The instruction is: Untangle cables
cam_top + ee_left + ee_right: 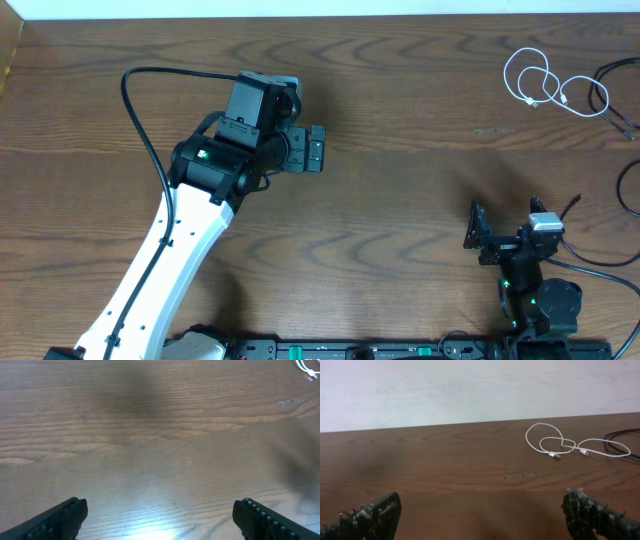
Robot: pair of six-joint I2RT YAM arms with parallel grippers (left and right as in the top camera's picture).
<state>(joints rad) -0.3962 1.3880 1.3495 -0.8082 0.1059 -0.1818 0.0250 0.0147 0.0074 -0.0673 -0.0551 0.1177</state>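
**A:** Where are the cables?

**B:** Far right corner of the desk (400, 130). White cable (535, 82) lies in a couple of loose loops. Black cable (612, 95) is just right of it, overlapping near the white one's right loop, and runs toward the desk edge. Can't tell how tightly they cross.

**A:** Which arm do I drive?

**B:** Right one, I'd say. Right gripper (478, 238) sits at the near right, cables straight ahead and a bit right of it; in its wrist view the white loops are up ahead, right of centre. Left gripper (318, 152) is mid-desk, well apart from them, pointing right.

**A:** Gripper state?

**B:** Both spread wide, holding nothing. Right arm is tucked low near its base; left arm is stretched out diagonally over the desk.

**A:** Cable axis?

**B:** The tangle runs roughly left-right, so I'd come in from the front.
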